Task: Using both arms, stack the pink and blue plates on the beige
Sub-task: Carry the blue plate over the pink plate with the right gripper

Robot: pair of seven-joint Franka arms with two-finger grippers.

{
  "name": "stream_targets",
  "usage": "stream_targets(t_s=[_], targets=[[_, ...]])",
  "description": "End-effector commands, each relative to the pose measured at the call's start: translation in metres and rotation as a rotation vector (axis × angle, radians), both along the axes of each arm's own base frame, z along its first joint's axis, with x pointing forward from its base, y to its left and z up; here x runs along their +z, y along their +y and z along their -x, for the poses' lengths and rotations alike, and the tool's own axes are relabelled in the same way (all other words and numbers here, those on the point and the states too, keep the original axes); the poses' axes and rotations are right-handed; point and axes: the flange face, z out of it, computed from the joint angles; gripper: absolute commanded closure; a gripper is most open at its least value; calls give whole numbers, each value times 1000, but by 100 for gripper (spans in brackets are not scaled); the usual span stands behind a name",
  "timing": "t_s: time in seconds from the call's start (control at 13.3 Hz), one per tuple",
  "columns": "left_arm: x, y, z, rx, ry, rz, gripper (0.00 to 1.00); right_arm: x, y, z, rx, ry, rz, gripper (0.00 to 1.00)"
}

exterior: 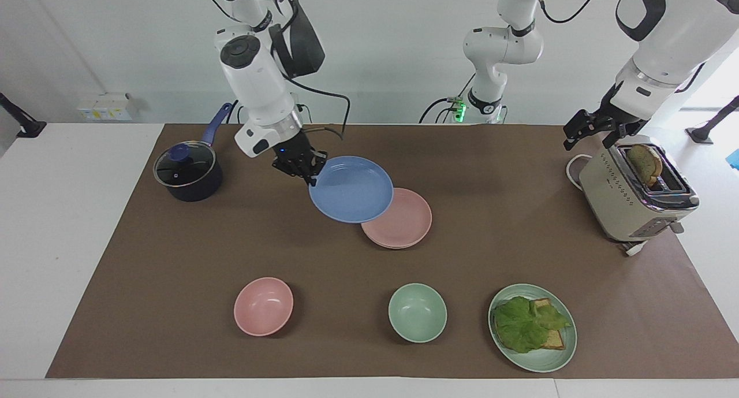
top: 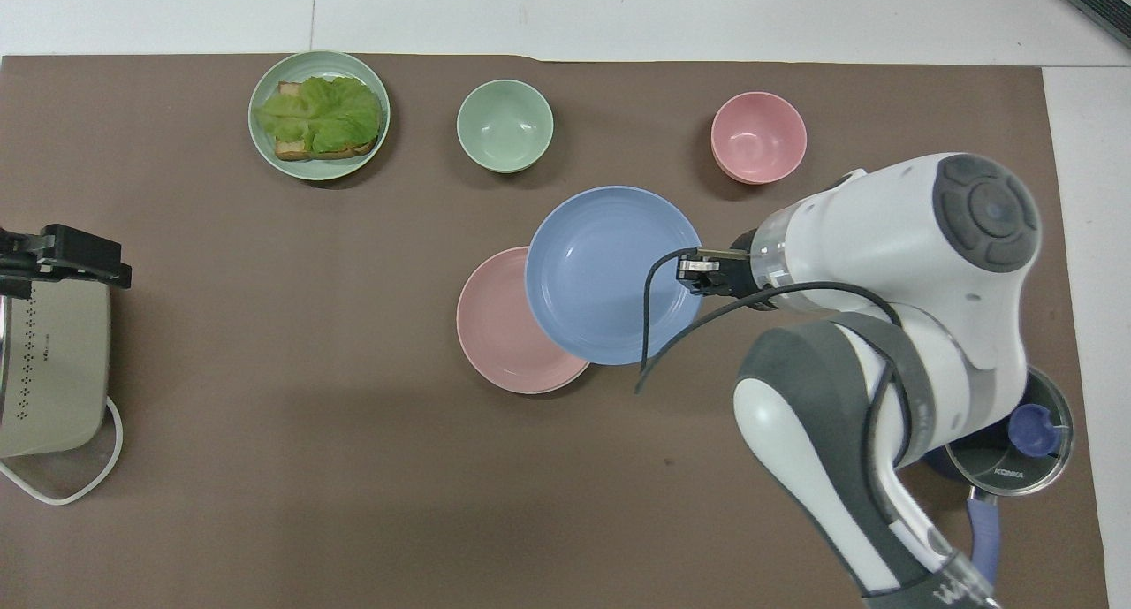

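I see the right tool (exterior: 310,174) clenched on the rim of the blue plate (exterior: 351,197), holding it in the air, tilted, partly over the pink plate (exterior: 404,222). The pink plate rests mid-counter on a beige plate of which only an edge (top: 539,390) shows. The left tool (exterior: 594,131) hangs released over the toaster (exterior: 629,199).
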Motion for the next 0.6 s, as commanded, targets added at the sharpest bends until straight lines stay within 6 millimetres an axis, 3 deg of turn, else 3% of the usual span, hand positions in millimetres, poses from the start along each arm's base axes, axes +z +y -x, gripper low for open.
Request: stream_targets(t_s=[0.0, 0.15, 0.53], targets=[[2, 3, 7, -12, 2, -17, 0, -17, 36, -8, -32, 5, -25, 100], [2, 3, 7, -12, 2, -17, 0, -40, 72, -4, -32, -1, -34, 100], [2, 3, 7, -12, 2, -15, 0, -91, 95, -7, -13, 22, -21, 100]])
